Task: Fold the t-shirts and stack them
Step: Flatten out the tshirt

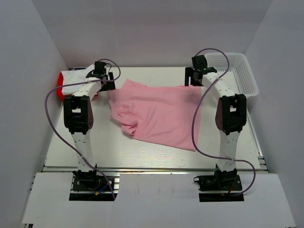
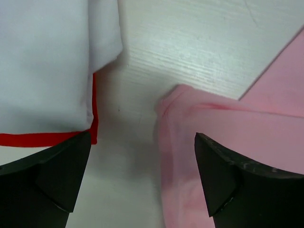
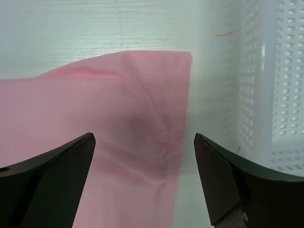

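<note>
The light pink t-shirt (image 1: pixel 159 114) lies spread and partly rumpled across the middle of the table. A white t-shirt (image 1: pixel 80 76) lies folded on a red t-shirt (image 1: pixel 61 85) at the far left. My left gripper (image 1: pixel 105 81) is open above the pink shirt's far left corner (image 2: pixel 180 123), with the white shirt (image 2: pixel 47 61) and the red edge (image 2: pixel 42 138) to its left. My right gripper (image 1: pixel 192 78) is open above the pink shirt's far right corner (image 3: pixel 156 118), touching nothing.
A white mesh basket (image 1: pixel 240 71) stands at the far right, close beside my right gripper; its wall shows in the right wrist view (image 3: pixel 280 85). White walls enclose the table on three sides. Purple cables loop from both arms.
</note>
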`<state>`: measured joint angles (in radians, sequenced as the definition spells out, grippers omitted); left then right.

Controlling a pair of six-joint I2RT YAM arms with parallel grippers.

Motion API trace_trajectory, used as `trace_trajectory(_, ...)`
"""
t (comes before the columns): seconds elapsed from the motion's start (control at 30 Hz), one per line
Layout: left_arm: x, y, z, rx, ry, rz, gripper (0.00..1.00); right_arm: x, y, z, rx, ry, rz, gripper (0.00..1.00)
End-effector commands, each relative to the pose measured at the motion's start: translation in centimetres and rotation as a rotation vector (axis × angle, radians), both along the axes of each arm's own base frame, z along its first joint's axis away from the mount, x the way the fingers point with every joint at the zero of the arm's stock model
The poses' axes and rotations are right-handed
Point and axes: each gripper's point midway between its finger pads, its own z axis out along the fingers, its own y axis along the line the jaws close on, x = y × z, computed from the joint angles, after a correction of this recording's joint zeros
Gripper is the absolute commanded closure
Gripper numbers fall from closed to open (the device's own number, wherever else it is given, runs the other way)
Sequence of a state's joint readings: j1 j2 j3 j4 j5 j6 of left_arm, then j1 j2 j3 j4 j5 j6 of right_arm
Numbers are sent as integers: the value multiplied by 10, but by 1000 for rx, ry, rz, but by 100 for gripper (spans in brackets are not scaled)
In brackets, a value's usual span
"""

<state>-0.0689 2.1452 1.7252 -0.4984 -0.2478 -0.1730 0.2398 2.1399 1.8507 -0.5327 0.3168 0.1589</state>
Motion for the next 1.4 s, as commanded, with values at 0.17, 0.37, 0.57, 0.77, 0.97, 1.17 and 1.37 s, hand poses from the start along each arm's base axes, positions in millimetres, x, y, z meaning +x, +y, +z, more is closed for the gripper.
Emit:
trace_trajectory(0.17, -70, -76, 74, -241, -71, -263, 0, -69, 72, 59, 241, -30, 237, 10)
trace_trajectory(0.37, -146, -156, 73, -305, -20, -462, 0, -149, 96, 0, 378, 123, 238, 10)
trace_trajectory(0.57, -195, -200, 51, -221, 69, -535, 0, -215, 80, -39, 415, 214, 203, 10)
trace_trajectory(0.77, -210, -191, 14, -75, 174, -458, 12, -236, 85, -52, 480, 245, 213, 10)
trace_trajectory(0.97, -219, -179, 1, 21, 214, -417, 32, -246, 82, -69, 491, 296, 189, 10)
trace_trajectory(1.17, -228, -178, -9, 26, 236, -418, 82, -251, 75, -82, 462, 320, 150, 10)
trace_trajectory(1.37, -227, -158, 16, 46, 138, -306, 100, -255, 68, -92, 435, 347, 112, 10)
